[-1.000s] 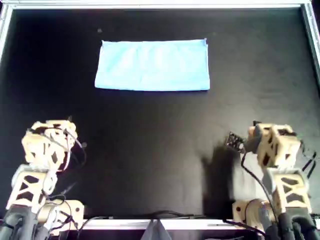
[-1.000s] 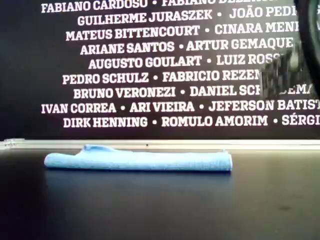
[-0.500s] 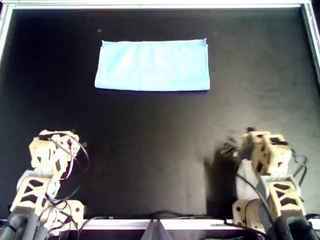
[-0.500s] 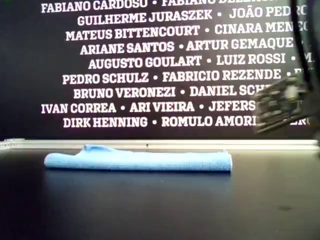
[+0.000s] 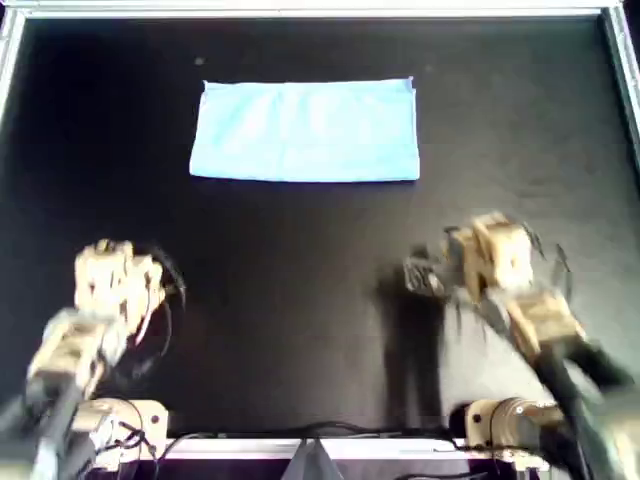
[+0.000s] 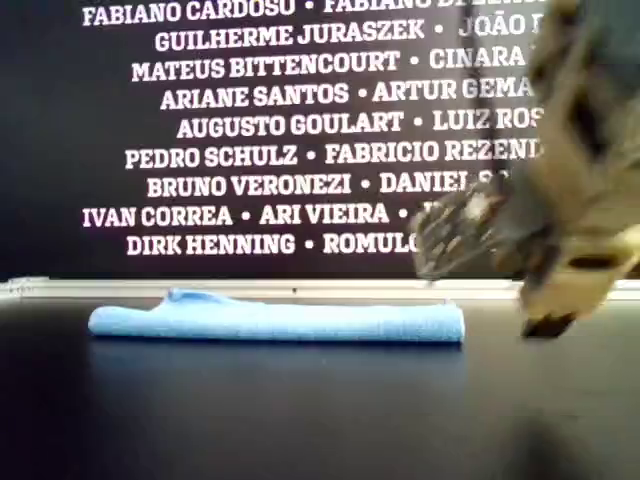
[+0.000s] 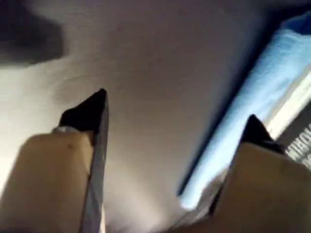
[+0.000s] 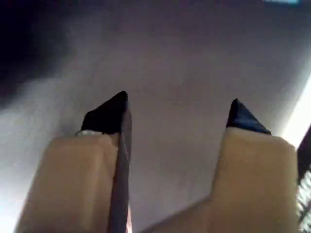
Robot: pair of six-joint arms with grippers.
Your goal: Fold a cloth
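So the overhead cam looks straight down on the whole black worktop, arm bases along the bottom edge of the frame. The exterior cam sits low, near worktop level, facing a wall of printed names. Both share the cloth, seen edge-on in the exterior one. Each wrist cam peers close past its own fingers at the worktop.

Folded cloth flat on black table, blurred arm at exterior view's right, name-covered wall behind
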